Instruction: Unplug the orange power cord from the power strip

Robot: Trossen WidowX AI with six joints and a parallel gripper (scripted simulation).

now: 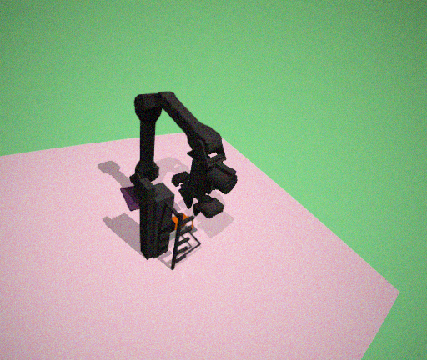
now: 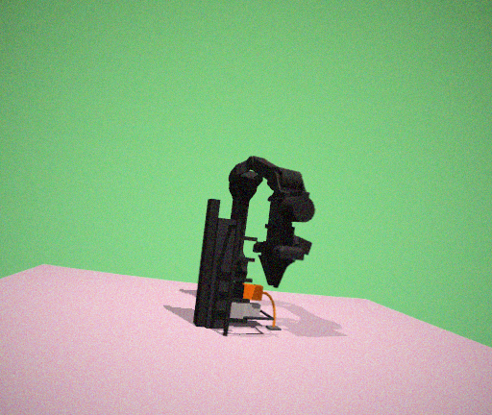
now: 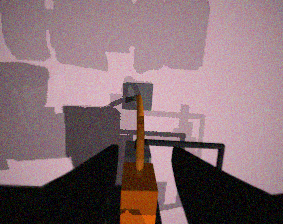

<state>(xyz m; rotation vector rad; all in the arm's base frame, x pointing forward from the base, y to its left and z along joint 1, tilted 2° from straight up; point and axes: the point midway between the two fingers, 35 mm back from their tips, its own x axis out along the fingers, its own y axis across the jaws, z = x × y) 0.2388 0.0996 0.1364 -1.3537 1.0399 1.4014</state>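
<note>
From the top view, the black arm [image 1: 169,121] rises near the far edge of the pale pink tabletop [image 1: 265,292], bends over at its elbow and points its gripper [image 1: 190,206] downward. Below it stands the tall black power strip [image 1: 153,221], upright, with the orange plug [image 1: 180,220] showing at its right side. A thin black ladder-like frame [image 1: 183,243] reaches from the strip toward the near right edge. A purple patch [image 1: 130,198] lies by the strip on the far side.

From the exterior view, the gripper [image 2: 274,280] hangs just above the orange plug [image 2: 253,291], apart from it. The plug sits in the strip [image 2: 211,269] low down, near the tabletop. The orange cord [image 2: 271,307] arcs from the plug down to a small grey pad [image 2: 273,328].

From the wrist view, the two dark fingers stand partly parted, one on each side of the plug [image 3: 139,192], holding nothing. The cord [image 3: 140,135] runs away from the plug to the grey pad [image 3: 147,92].
</note>
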